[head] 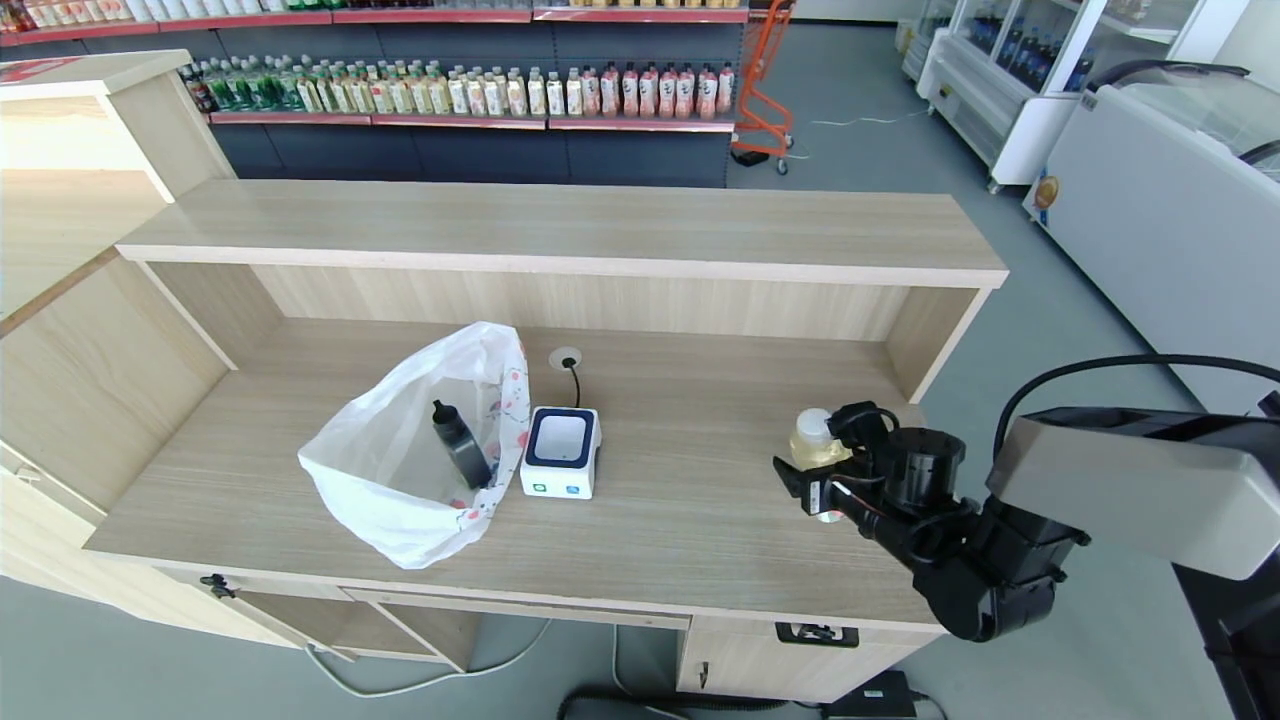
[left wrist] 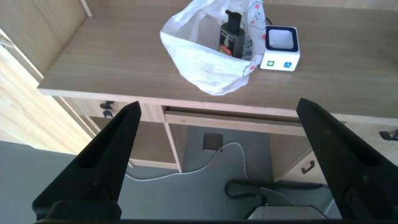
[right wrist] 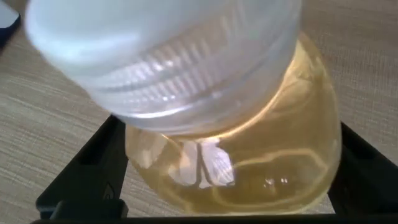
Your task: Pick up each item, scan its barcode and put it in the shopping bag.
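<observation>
Down at the counter's [head: 700, 520] right edge, the right gripper [head: 820, 455] is closing around the bottle [head: 812, 432] of yellow liquid; the left gripper [left wrist: 217, 111] hangs spread wide off the front edge

Right arm [head: 1110, 480] is a boxy pale-grey shell on round black joints, with a looping black cable [head: 1100, 363], plus black wedge fingers [left wrist: 106, 155] on the left gripper [left wrist: 219, 106].

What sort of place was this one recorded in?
Most likely a small grocery shop's checkout: a wooden counter with a barcode scanner and a shopping bag on it, shelves of bottled drinks behind, and freezers to the right.
</observation>
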Motion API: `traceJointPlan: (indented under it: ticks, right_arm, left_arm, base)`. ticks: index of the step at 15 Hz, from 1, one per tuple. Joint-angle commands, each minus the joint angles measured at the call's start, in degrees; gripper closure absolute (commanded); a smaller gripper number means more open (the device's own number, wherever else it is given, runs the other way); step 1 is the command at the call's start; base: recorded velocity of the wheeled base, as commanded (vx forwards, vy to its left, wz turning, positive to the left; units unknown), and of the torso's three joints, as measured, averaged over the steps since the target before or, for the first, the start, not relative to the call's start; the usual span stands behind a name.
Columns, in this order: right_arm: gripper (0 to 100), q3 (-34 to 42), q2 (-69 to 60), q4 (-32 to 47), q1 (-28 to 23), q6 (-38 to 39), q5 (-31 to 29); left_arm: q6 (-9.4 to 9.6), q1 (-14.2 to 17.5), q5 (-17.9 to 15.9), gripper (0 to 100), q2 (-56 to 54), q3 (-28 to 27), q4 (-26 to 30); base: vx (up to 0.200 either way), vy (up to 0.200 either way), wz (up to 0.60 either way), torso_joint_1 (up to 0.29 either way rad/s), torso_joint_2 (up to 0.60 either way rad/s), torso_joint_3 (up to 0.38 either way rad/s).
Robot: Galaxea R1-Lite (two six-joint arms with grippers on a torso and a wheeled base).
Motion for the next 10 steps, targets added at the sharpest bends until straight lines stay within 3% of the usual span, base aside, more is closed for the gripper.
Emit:
traceJointPlan:
  ticks: [1,10]
  right_arm:
    - [100,-0.6,-0.1,0.0,-0.2,-0.1,0.0]
    - [100,4.5,-0.1,-3.5,-1.2,-0.9,0.1]
  left_arm:
    - [0.00,0.0,0.0,0,0.0,0.0,0.0]
    - [0.00,0.0,0.0,0,0.0,0.0,0.0]
  base:
    - [0.000,0.000,0.00,0.000,0.00,0.000]
    - [0.000,0.000,0.00,0.000,0.00,0.000]
